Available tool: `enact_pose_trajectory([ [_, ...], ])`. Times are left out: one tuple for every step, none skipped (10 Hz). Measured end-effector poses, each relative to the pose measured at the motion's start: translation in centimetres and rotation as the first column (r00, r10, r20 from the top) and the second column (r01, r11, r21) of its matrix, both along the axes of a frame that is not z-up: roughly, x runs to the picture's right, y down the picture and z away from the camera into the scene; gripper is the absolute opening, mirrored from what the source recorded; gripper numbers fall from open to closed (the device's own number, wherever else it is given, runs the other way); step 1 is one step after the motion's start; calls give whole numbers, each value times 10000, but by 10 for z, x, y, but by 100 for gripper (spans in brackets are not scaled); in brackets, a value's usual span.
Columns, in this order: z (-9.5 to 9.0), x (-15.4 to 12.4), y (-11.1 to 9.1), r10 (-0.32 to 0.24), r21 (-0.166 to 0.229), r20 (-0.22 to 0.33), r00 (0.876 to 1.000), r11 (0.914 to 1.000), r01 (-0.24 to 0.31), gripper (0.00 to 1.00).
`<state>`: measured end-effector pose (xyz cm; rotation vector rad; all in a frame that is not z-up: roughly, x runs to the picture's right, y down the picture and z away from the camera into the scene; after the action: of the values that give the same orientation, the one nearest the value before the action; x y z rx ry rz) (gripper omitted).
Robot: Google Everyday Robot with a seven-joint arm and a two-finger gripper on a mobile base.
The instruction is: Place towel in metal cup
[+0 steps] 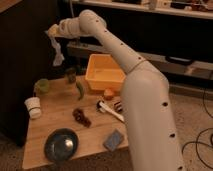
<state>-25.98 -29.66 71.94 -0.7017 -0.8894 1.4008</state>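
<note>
My gripper (53, 33) is high above the back left of the wooden table (60, 120). It is shut on a white towel (57, 53), which hangs down from it in a twisted strip. A small dark metal cup (71, 75) stands upright at the back of the table, just below and a little right of the towel's lower end. The towel hangs clear of the cup.
A yellow bin (105, 72) stands right of the cup. A green cup (42, 86) and a white cup (33, 106) stand at the left edge. A green vegetable (80, 90), a brown object (81, 116), a white brush (110, 110), a dark bowl (61, 145) and a blue sponge (114, 140) lie nearer.
</note>
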Motion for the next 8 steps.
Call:
enact_pose_trajectory([
  [-1,-3,1,-21,-13,31,10000,10000,21,0],
  [2,-1,2,46,-96,8,10000,9999,-46,0],
  [9,7,3,347,-302,-18,9994,9989,-348,0],
  [23,16,6,636,-483,-44,9980,9968,-637,0],
  [34,25,8,961,-608,-46,9954,9935,-962,0],
  [42,29,9,1302,-700,-32,9915,9890,-1301,0],
  [44,31,6,1587,-758,3,9873,9845,-1583,0],
  [43,31,2,1846,-801,48,9828,9797,-1836,0],
])
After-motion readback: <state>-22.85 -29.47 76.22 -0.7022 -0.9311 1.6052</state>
